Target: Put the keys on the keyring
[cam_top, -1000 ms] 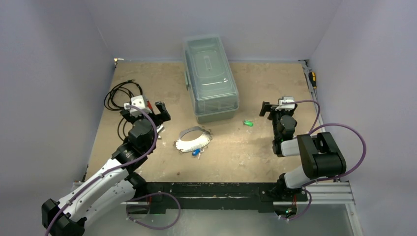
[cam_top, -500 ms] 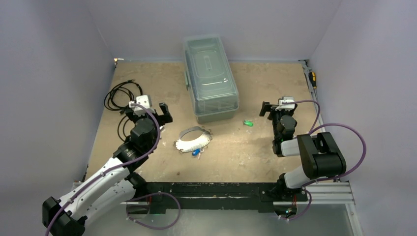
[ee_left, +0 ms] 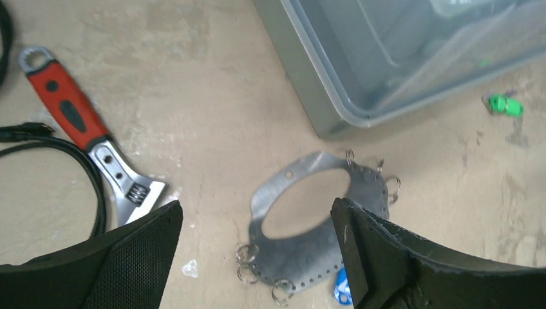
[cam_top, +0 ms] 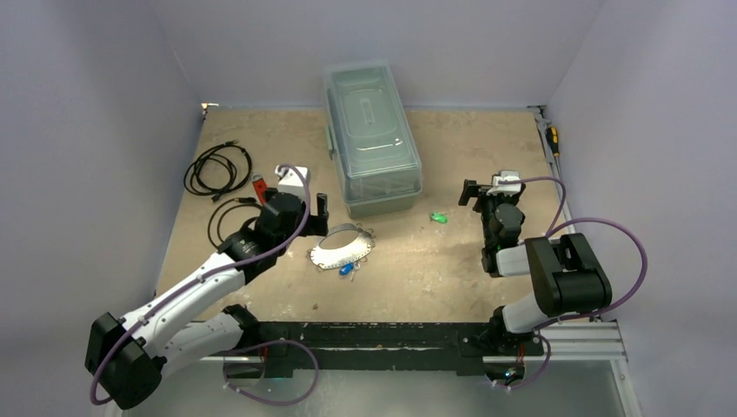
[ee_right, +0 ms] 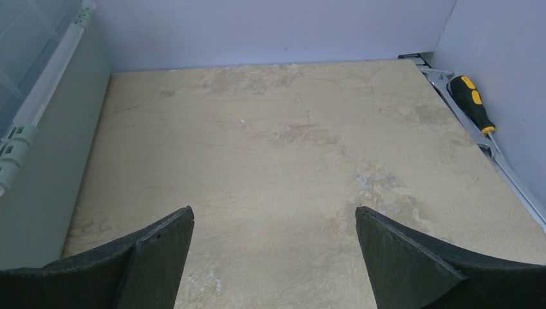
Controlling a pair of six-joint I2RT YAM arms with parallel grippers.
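On the table, from above, the keyring lies left of centre, the blue key just beside it and the green key well apart, while the left wrist view shows the left fingers apart above the keyring, and the right wrist view the right fingers apart.

My bench bore the keyring, a blue key just beside it, a green key (well apart), a box, cables, a wrench.
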